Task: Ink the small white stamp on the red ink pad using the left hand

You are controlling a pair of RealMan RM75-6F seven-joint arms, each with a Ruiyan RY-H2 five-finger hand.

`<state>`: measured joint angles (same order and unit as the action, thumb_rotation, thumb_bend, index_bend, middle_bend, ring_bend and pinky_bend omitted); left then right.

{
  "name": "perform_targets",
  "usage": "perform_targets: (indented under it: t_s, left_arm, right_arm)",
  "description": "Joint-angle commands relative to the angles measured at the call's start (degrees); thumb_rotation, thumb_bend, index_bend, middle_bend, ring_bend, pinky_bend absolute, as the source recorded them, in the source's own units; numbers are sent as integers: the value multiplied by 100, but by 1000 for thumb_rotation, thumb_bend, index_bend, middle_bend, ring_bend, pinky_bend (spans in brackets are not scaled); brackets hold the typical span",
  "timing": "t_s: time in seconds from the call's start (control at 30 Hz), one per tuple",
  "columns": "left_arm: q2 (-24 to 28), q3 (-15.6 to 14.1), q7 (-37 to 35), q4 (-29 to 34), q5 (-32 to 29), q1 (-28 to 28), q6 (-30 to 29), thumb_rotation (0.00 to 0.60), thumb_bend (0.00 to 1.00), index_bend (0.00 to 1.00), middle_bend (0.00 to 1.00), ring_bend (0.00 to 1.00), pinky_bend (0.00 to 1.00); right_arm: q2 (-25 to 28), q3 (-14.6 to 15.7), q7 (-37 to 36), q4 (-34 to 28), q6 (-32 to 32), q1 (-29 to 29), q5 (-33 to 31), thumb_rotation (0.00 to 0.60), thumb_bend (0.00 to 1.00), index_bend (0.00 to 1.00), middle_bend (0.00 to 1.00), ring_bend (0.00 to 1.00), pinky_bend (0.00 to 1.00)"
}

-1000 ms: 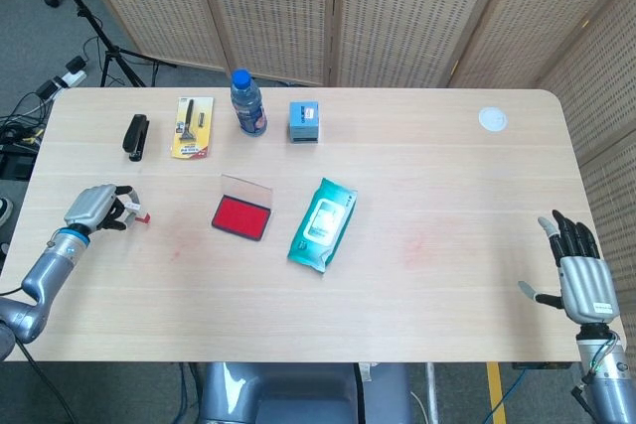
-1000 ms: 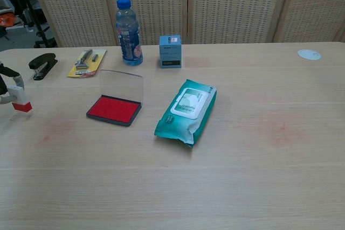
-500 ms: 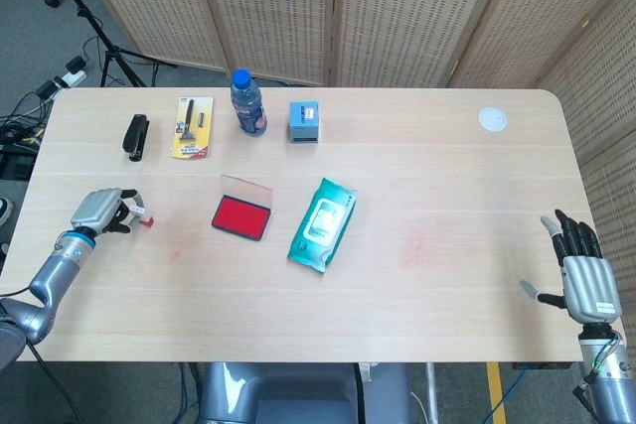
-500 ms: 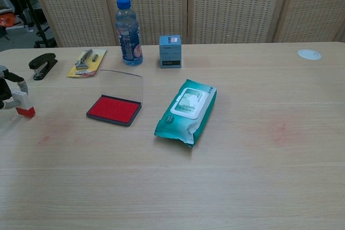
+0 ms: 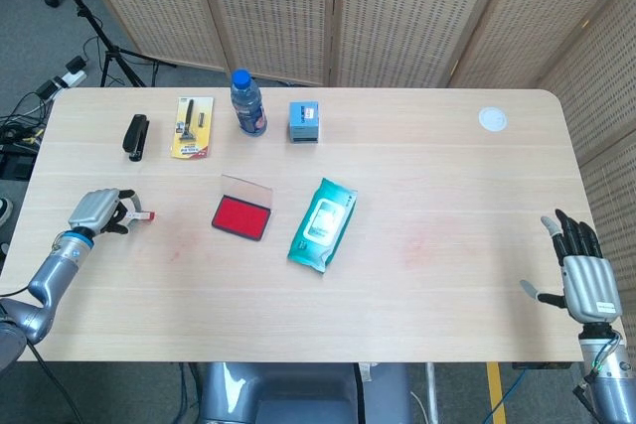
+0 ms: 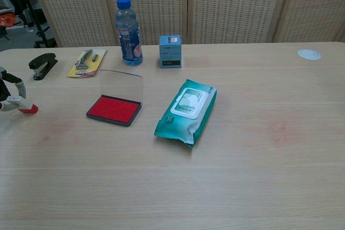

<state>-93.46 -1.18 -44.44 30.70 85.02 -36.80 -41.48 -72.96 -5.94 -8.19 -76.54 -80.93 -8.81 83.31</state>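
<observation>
Carry across the table [image 5: 417,275] rightward to the red ink pad [image 5: 241,216], lid upright at the far edge; clear the near rim, then lower squarely so the stamp face meets the ink flat. Keep level; avoid tilting in transit.

Left hand [image 5: 96,212] low near the left table edge, fingers pinching the small white stamp [image 6: 20,104], red end pointing toward the pad, well apart from it. Right hand [image 5: 580,271] released, fingers spread, idle at the near right corner.

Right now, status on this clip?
Left hand holds the stamp near the table's left edge. Right hand open, idle. Ink pad lid up, path clear.
</observation>
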Motion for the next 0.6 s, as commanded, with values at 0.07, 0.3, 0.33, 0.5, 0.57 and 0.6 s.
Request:
perform_targets:
  t_s: [0.07, 0.3, 0.33, 0.5, 0.57, 0.6]
  left_arm:
    - [-15, -9, -1, -36, 12, -3, 14, 600, 316, 476, 1000, 1000, 1000]
    - [-11, 6, 2, -31, 19, -3, -35, 600, 316, 476, 1000, 1000, 1000]
    - [-11, 14, 8, -30, 13, -2, -45, 600, 317, 476, 1000, 1000, 1000]
    - [-42, 91, 95, -80, -54, -20, -49, 600, 319, 476, 1000, 1000, 1000]
    - [-49, 101, 124, -82, -62, -26, -41, 600, 320, 476, 1000, 1000, 1000]
    - [-53, 111, 133, -83, -71, -26, -44, 600, 320, 476, 1000, 1000, 1000]
  right_arm:
    - [2, -1, -6, -1, 3, 0, -4, 600, 41, 0, 0, 0, 0]
    - [7, -3, -14, -2, 4, 0, -7, 600, 41, 0, 0, 0, 0]
    - [7, -2, -16, 0, 8, 0, -8, 600, 40, 0, 0, 0, 0]
    - [4, -3, -9, 4, 10, -1, -12, 600, 41, 0, 0, 0, 0]
    - [4, -4, -7, 1, 11, -1, -15, 600, 40, 0, 0, 0, 0]
    - [4, -5, -6, 1, 10, -1, -16, 600, 41, 0, 0, 0, 0]
